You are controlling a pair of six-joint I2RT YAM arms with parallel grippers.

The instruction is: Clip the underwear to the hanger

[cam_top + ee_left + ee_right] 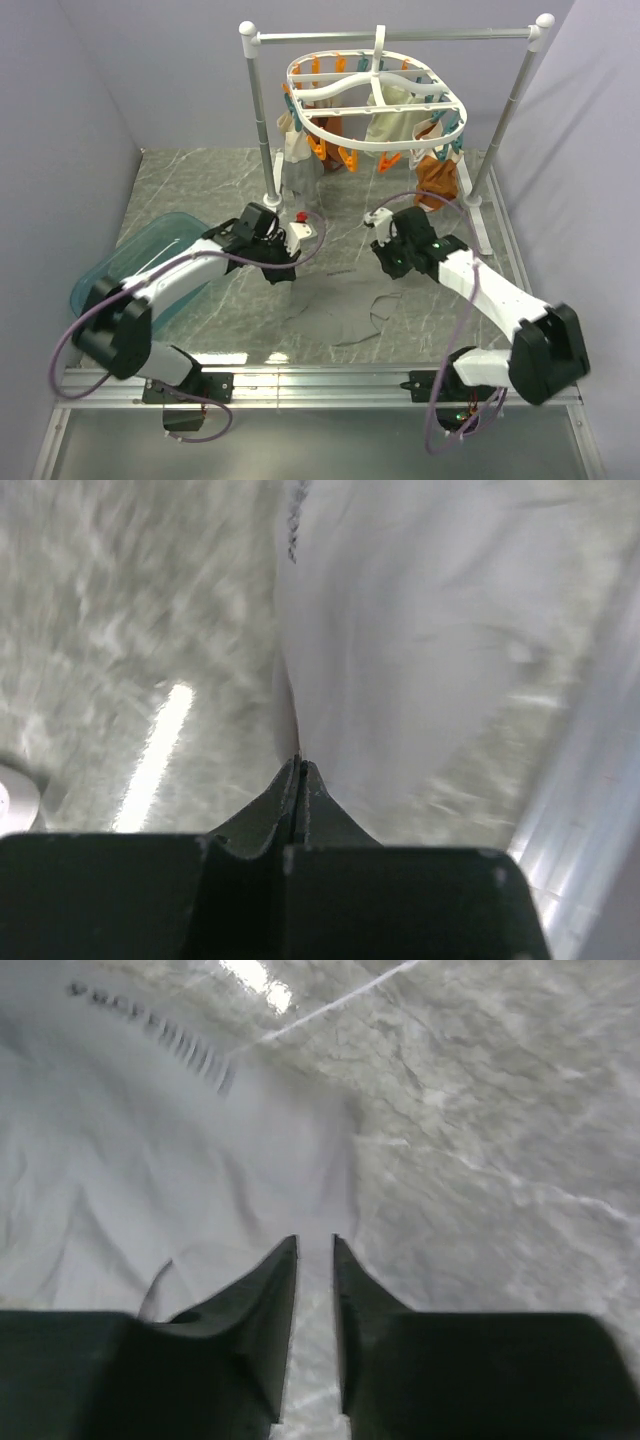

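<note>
The underwear (400, 630) is clamped at its edge in the closed left pincer (300, 765). The right pincer (315, 1245) is parted, with cloth just ahead of it on the tabletop (500, 1110). A firm second grip on the edge is advised before lifting. The hanger (375, 100) is hung well beyond both pincers, and a brown garment (437, 175) crowds its pegs.

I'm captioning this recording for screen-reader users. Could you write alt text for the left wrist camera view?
The left gripper, dark and shut tight, pinches an edge of the limp pale-grey fabric underwear, which fills the upper right of the blurred frame. Behind lies the grey marbled table with a bright light streak.
</note>
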